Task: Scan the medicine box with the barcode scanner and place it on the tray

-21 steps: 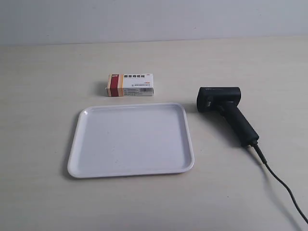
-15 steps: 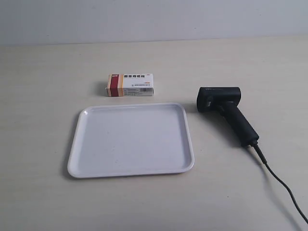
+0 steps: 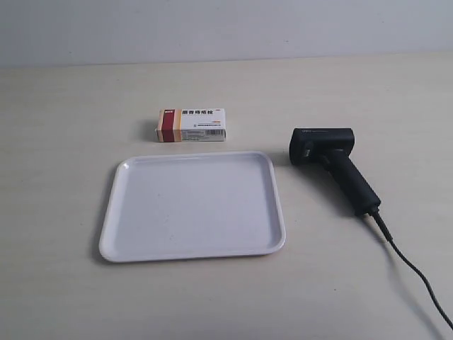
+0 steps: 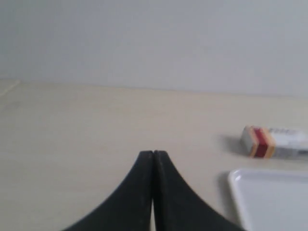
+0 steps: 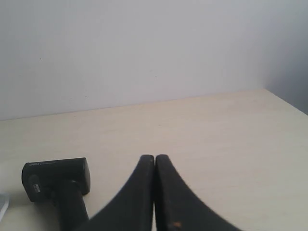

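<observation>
The medicine box lies flat on the table just beyond the white tray, its red and tan band at one end. The black barcode scanner lies on its side beside the tray, its cable trailing toward the near edge. No arm shows in the exterior view. My left gripper is shut and holds nothing; the medicine box and a corner of the tray lie off to one side of it. My right gripper is shut and holds nothing, with the scanner close beside it.
A pale wooden table carries everything, and a plain grey wall stands behind it. The scanner's cable runs off the frame at the near corner.
</observation>
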Robot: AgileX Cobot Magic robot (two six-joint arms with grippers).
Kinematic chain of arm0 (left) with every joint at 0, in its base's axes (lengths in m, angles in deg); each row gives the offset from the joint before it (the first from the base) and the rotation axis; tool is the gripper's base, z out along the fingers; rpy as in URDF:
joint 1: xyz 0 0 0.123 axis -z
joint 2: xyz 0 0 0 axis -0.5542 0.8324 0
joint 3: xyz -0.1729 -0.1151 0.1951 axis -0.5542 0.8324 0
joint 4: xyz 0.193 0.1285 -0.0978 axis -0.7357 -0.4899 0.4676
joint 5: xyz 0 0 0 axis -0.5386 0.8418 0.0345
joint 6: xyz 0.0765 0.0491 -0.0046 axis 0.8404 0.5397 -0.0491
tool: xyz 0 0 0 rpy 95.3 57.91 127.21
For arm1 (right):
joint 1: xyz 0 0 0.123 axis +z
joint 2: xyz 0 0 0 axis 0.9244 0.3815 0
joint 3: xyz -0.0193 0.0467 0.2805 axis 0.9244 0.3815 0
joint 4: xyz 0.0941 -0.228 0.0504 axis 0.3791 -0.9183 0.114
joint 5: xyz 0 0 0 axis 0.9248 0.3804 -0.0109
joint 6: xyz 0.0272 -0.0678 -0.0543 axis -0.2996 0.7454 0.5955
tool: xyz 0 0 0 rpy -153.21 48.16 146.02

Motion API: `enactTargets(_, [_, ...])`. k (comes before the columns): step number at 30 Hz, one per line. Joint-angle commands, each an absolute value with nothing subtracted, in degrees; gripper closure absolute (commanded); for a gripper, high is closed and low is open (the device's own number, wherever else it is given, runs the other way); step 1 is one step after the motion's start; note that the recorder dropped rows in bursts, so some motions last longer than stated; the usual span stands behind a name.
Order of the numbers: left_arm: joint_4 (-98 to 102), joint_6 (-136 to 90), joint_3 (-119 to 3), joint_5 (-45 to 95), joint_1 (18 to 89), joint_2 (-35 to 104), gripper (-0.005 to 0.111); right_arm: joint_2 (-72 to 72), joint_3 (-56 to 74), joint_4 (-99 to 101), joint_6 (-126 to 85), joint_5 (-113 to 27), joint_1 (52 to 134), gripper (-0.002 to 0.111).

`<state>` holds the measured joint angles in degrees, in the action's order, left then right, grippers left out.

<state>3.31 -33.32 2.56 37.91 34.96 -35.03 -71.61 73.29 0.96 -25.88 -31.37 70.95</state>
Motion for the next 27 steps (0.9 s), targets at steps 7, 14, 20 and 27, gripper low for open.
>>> enactTargets(7, [16.6, -42.3, 2.5, 17.3, 34.9, -35.4, 0.105, -72.0, 73.6, 0.6, -25.8, -35.5, 70.6, 0.108])
enactTargets(14, [16.9, -33.2, 0.1, 0.8, 34.9, -23.5, 0.107, -72.0, 73.6, 11.9, -27.4, -40.2, 70.6, 0.108])
enactTargets(20, [8.7, -34.0, -11.9, 7.2, 34.9, 12.1, 0.107, -72.0, 73.6, 16.7, -28.5, -41.8, 70.6, 0.108])
enactTargets(27, [-7.4, -39.8, -33.3, 31.1, 40.9, 46.6, 0.107, -72.0, 73.6, 16.5, -28.3, -41.1, 70.6, 0.108])
